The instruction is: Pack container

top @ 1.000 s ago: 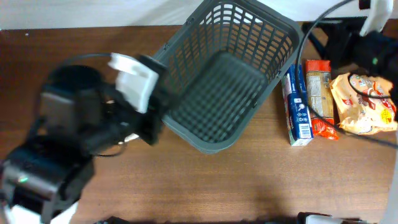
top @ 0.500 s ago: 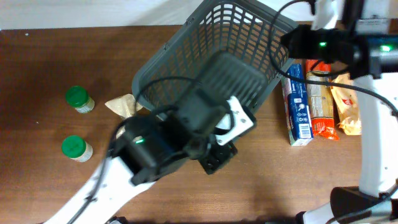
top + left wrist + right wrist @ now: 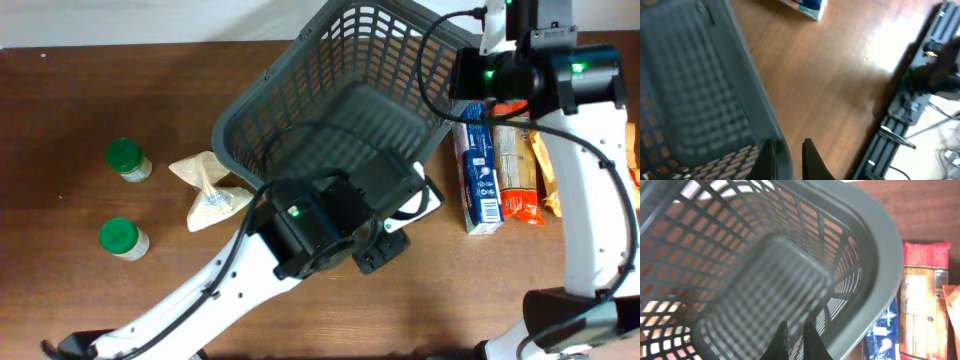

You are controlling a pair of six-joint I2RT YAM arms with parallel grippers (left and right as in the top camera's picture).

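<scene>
The container (image 3: 300, 90), a large dark grey lattice basket, stands tilted at the table's back centre. My left gripper (image 3: 378, 250) is at its near rim. In the left wrist view the fingers (image 3: 810, 160) are above the thick rim (image 3: 752, 95), and my left gripper (image 3: 788, 159) is shut and empty. My right gripper (image 3: 468, 78) is at the basket's right wall. In the right wrist view my right gripper (image 3: 795, 340) has its two fingertips close together above the basket's right side. The basket holds nothing that I can see.
Two green-lidded jars (image 3: 125, 158) (image 3: 120, 238) and a beige packet (image 3: 210, 192) lie left of the basket. A blue box (image 3: 480, 175), a red-ended packet (image 3: 515, 160) and an orange bag (image 3: 545, 160), partly hidden behind my right arm, lie to its right. The blue box (image 3: 882, 335) and red-ended packet (image 3: 920, 300) also show in the right wrist view.
My left arm has swung from the left side to the basket's near rim. My right arm has come in to the right wall. The basket has stayed where it was.
</scene>
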